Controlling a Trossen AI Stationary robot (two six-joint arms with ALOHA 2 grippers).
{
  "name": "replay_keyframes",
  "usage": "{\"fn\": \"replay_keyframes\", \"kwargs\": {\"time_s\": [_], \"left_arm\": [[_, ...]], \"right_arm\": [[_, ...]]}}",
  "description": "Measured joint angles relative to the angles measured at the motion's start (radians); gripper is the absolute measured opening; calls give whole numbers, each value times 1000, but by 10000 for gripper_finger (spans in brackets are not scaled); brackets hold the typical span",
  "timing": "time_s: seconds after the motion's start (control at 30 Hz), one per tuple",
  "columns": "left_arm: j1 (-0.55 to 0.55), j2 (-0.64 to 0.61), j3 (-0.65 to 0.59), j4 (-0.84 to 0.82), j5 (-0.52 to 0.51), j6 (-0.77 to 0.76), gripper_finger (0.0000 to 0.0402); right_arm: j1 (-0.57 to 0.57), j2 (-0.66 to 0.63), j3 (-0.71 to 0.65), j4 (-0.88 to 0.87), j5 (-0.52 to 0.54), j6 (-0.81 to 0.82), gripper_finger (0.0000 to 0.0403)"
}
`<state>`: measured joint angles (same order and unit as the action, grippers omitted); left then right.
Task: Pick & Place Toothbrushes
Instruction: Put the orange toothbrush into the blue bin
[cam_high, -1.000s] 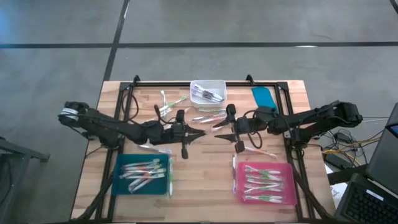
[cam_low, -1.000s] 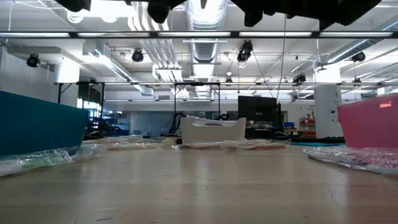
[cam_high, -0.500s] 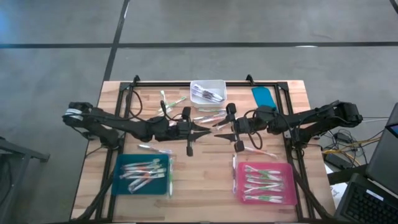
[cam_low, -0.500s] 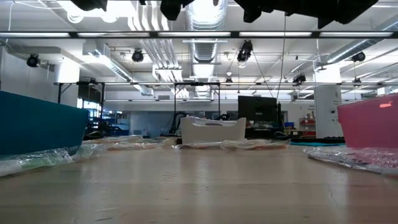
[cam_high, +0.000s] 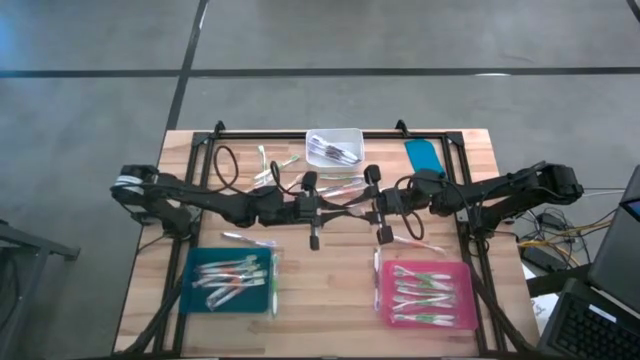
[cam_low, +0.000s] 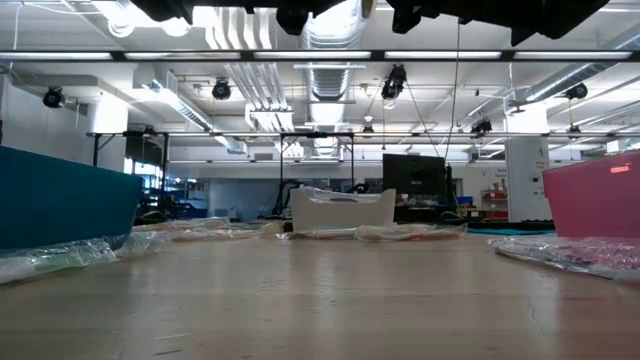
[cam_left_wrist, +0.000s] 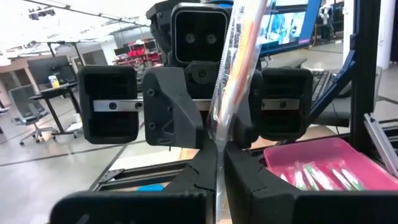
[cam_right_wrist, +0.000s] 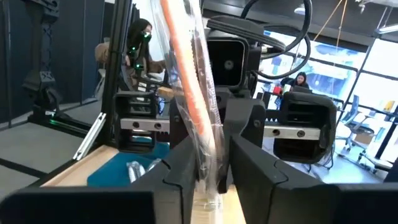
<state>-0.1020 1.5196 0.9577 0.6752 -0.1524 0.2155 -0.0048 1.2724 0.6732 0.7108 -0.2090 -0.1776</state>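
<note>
Wooden table (cam_high: 330, 280) under us: the left gripper (cam_high: 345, 209) and right gripper (cam_high: 352, 209) meet mid-table, above the surface. Both clamp one wrapped toothbrush (cam_left_wrist: 239, 56), left fingers (cam_left_wrist: 202, 171) together on it, right fingers (cam_right_wrist: 245, 158) closing around it. We judge it light, stiff inside slippery, crinkly wrap; grip the shaft, not loose film. More brushes fill the teal tray (cam_high: 192, 290) and pink tray (cam_high: 385, 295).

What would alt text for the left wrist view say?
A wrapped orange toothbrush stands pinched in the left end effector, with the right end effector facing it and closing on the same wrapper. The pink tray of toothbrushes lies beyond.
</note>
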Motion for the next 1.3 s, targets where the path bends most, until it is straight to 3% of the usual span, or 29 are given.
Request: {"fn": "replay_keyframes", "kwargs": {"time_s": [0.37, 0.6, 0.87, 1.1, 1.3], "left_arm": [[4, 1, -6, -2, 0, -9, 22], [2, -1, 11, -83, 1, -37, 97], [2, -81, 140, -587, -5, -113, 204], [0, -101, 331, -1120, 3, -198, 228], [0, -100, 383, -1192, 3, -202, 229]], "right_arm": [[0, -1, -2, -2, -2, -10, 17], [0, 0, -2, -40, -1, 20, 14], [0, -5, 52, -296, 2, 90, 13], [15, -6, 128, -737, -2, 167, 13], [22, -6, 172, -1027, -10, 239, 13]]}}
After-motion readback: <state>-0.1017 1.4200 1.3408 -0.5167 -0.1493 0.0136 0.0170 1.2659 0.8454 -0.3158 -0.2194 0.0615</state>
